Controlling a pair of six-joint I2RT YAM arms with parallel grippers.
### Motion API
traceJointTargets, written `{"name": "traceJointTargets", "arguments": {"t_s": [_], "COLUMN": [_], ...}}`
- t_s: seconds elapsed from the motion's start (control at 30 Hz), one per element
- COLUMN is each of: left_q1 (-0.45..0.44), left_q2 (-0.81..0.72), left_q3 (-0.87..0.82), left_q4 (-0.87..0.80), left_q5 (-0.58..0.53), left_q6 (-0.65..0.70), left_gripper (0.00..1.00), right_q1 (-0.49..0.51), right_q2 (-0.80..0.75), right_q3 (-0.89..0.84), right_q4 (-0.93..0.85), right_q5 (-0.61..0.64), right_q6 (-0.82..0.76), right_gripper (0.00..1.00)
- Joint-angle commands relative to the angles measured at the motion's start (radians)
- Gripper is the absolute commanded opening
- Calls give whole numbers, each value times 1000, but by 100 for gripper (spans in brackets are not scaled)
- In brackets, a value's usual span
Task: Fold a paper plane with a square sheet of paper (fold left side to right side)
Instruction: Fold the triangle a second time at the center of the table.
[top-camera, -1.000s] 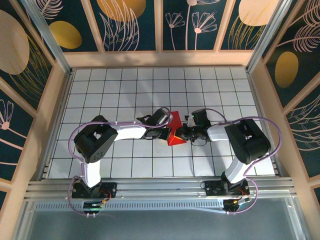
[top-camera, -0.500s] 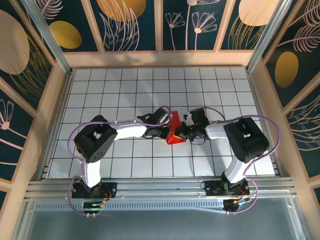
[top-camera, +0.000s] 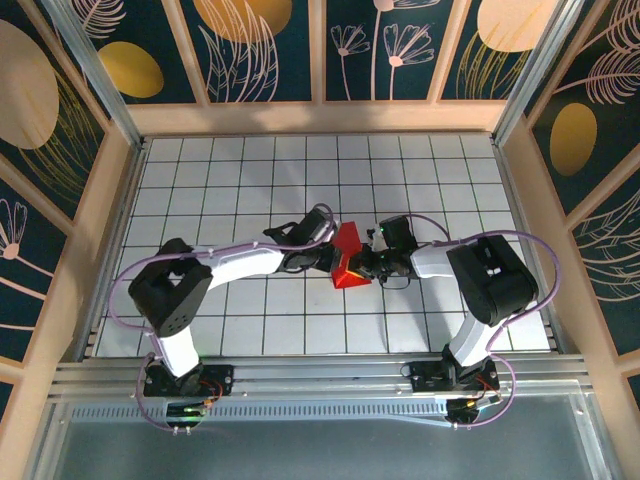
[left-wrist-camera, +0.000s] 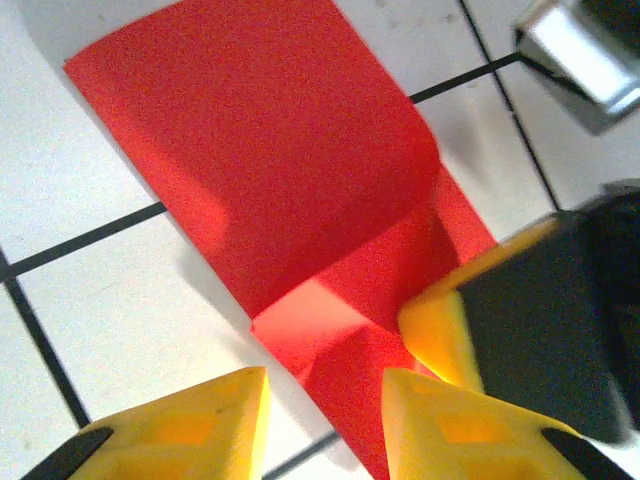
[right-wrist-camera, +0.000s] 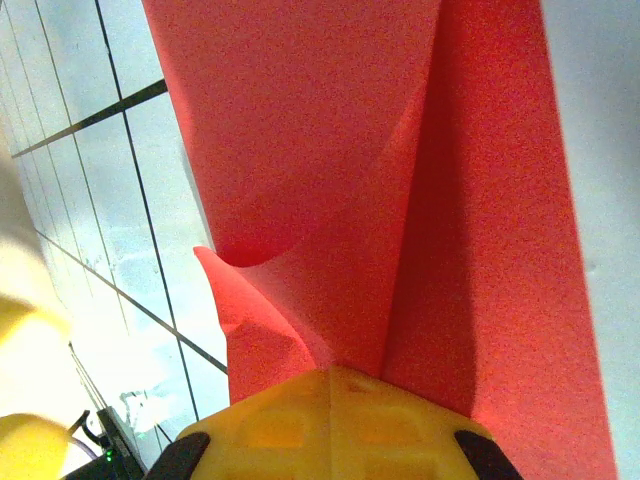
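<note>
Three hazards worth weighing, taken outward from the near edge of the bench (top-camera: 250, 330). Nearest, at the left side of the square sheet of paper (top-camera: 347, 264), sitting mid-bench and well apart from every edge: left jaws released, yellow fingers (left-wrist-camera: 190, 425) parted above a side edge of the red paper and gripping nothing. Easy to snag or scuff that edge if lowered or swung without clearing it, skewing the sheet under the other grip. Just beyond, right jaws clenched on the sheet's right side, fingers (right-wrist-camera: 330, 420) pinching paper drawn up into a soft tented ridge instead of lying flat. Liable to crumple or tear at that pinch if pulled sideways; liable also to set a crooked crease if pressed down with the layers off-square. Farther still, folded flap (left-wrist-camera: 260, 160) lying loose over the lower layer, bend rounded, not sharply creased: apt to spring back open once let go, undoing the left-over-right fold. Cannot tell whether the flap's edges meet squarely.
</note>
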Motion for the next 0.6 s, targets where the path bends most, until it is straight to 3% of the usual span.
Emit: {"name": "traceJointTargets", "arguments": {"t_s": [0.0,0.1,0.2,0.4,0.57], "left_q1": [9,9,7,6,5], "left_q2": [-91,-133,-142,-72,-11], "left_q3": [-52,-136,-203,-196,-169], "left_q4": [-17,107,207,235,235], "left_q5": [108,278,367,420,422], "left_q6": [-92,-201,-306,-350,-345], "left_gripper": [31,24,18,7,3], "right_q1": [14,14,15,16,17], "right_q2": [32,30,30,31,29], "right_q3": [-18,-16,-19,-16,-15], "right_q4": [-59,-57,-52,-68,-77], "right_q5": [81,78,74,78,83], "right_q6": [1,-3,-2,-12,-15], "right_gripper": [0,0,0,0,0]}}
